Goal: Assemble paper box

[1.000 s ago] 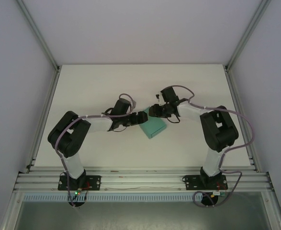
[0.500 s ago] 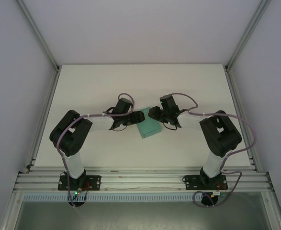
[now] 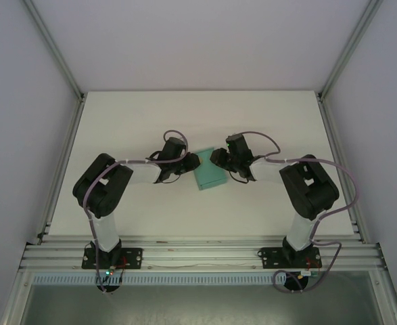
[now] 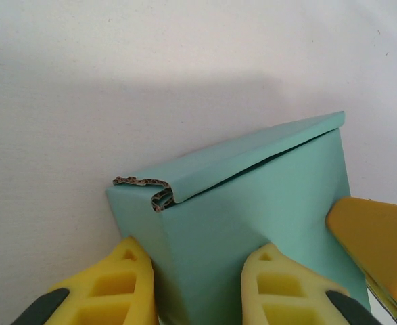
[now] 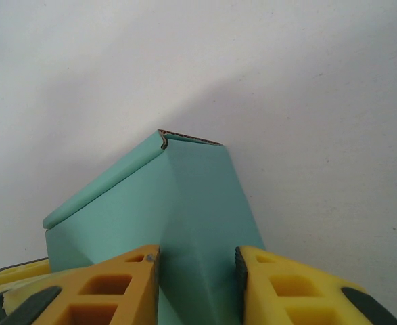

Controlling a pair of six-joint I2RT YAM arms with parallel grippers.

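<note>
Left gripper [image 4: 198, 271]: yellow fingers clamped on the near corner of the paper box [image 4: 252, 203]. Right gripper [image 5: 197, 261]: pinched on the opposite corner. Box: teal-green card, folded rectangular, raw fluted edge at far flap, mid-table [image 3: 137, 122] between both arms

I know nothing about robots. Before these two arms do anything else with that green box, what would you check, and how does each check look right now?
1. Grip of the left end effector on the teal-green card box: its yellow fingers hug one corner, no gap seen: ok.
2. Grip of the right end effector: it flanks another edge of the box closely: ok.
3. Top flap tucked in: a slit shows beneath it and one end looks crumpled: not ok.
4. End effectors apart: the right one's finger sits beside the left's without touching: ok.
5. Box resting on the white table: cannot tell.
</note>
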